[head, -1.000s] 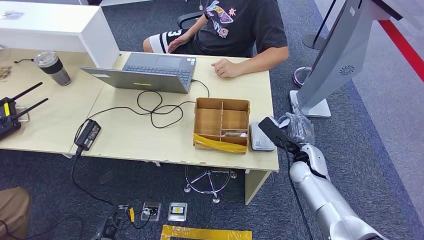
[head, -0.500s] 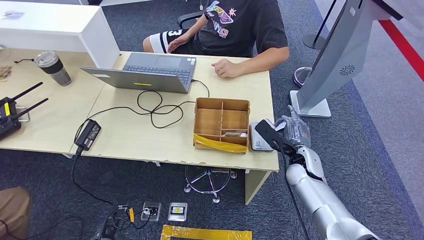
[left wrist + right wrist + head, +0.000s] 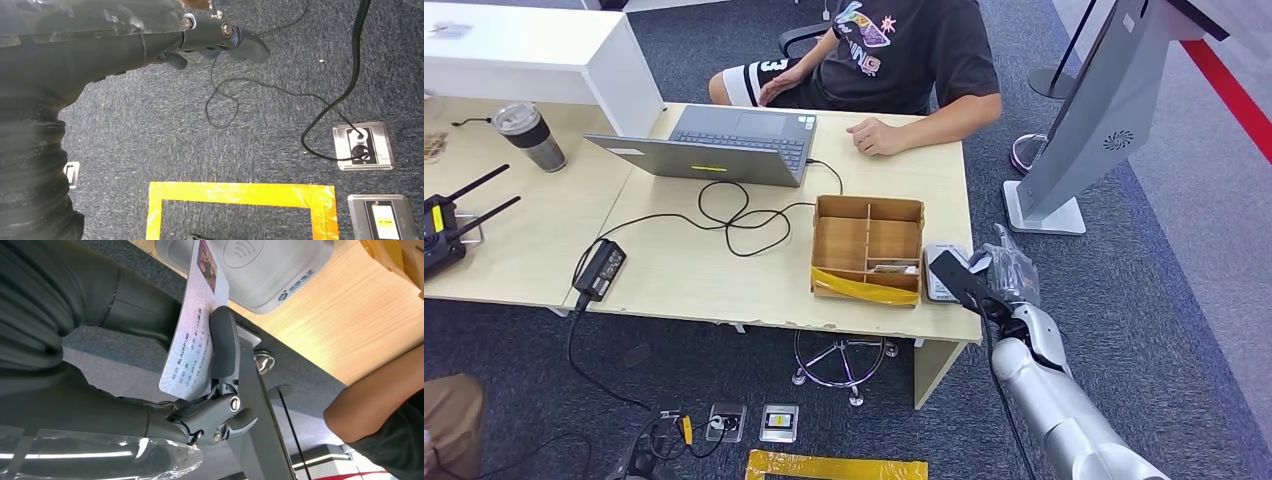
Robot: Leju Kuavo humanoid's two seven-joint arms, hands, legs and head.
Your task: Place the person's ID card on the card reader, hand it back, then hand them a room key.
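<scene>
A: Where's the ID card point(image 3: 194, 335) now?

B: Pinched in the right hand point(image 3: 1009, 275), a dark finger point(image 3: 225, 347) pressed on its printed face, its free end hanging just over the near edge of the card reader point(image 3: 941, 272), which sits on the tabletop point(image 3: 724, 270) beside the wooden box point(image 3: 867, 248)

A: How will it handle?

B: I'd judge it light, thin, stiff and rather slick, so keep the hold at one short end, leaving the rest free to lie flat on the reader

A: And the left hand point(image 3: 220, 42)?

B: Hanging over the carpet point(image 3: 210, 145), fingers loosely curled, holding nothing
</scene>
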